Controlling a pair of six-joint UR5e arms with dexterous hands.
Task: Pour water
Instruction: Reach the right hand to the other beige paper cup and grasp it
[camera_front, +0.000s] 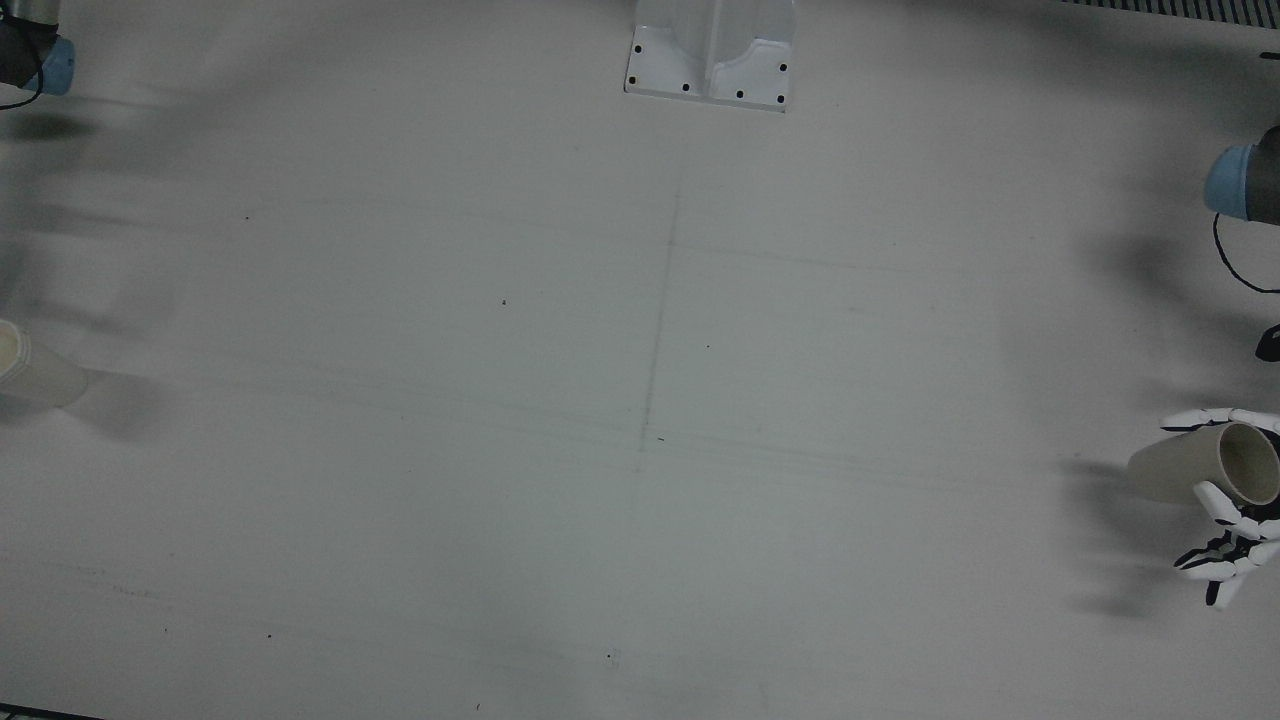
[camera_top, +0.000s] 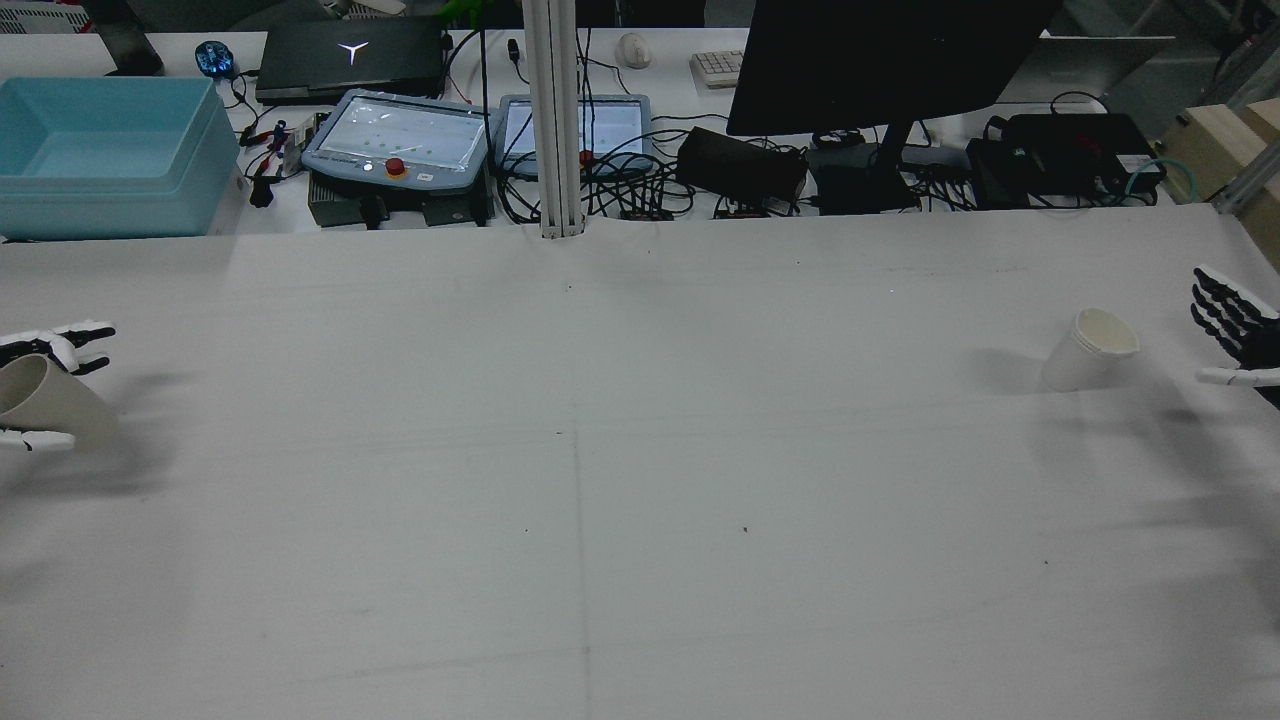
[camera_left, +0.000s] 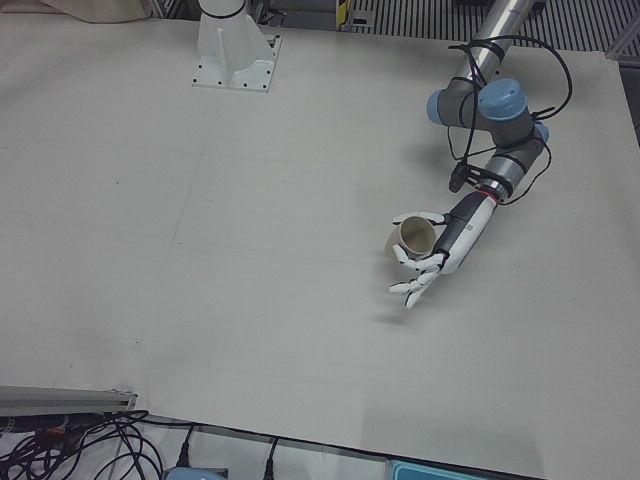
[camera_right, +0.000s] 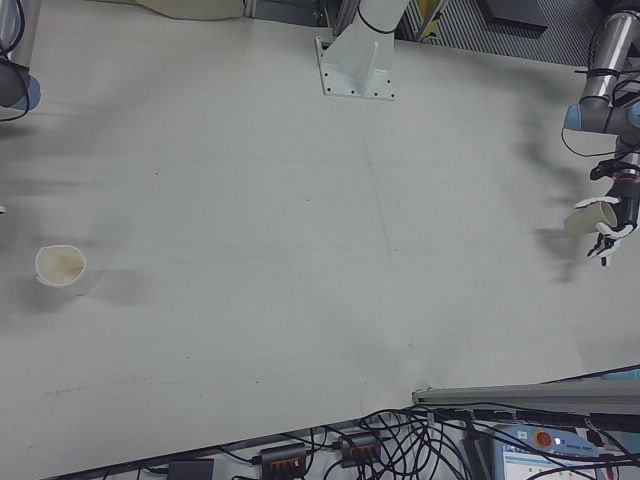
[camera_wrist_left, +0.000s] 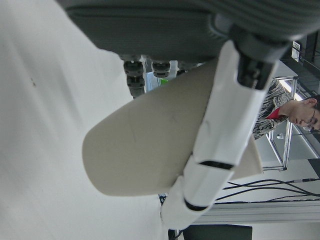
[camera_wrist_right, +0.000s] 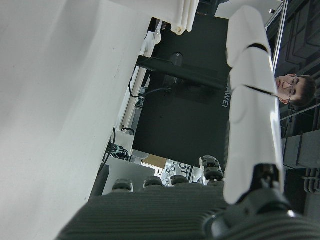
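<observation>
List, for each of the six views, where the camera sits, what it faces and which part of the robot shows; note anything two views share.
Front view: overhead; left hand holds a tilted beige paper cup.
Rear view: behind the arms; right hand open beside the upright white paper cup.
Left-front view: left arm with its cup.
Right-front view: most of the white table; both cups.
Left hand view: on the hand, cup close-up.
Right hand view: on the hand, fingers, desk beyond.
Front and rear views share both cups.
</observation>
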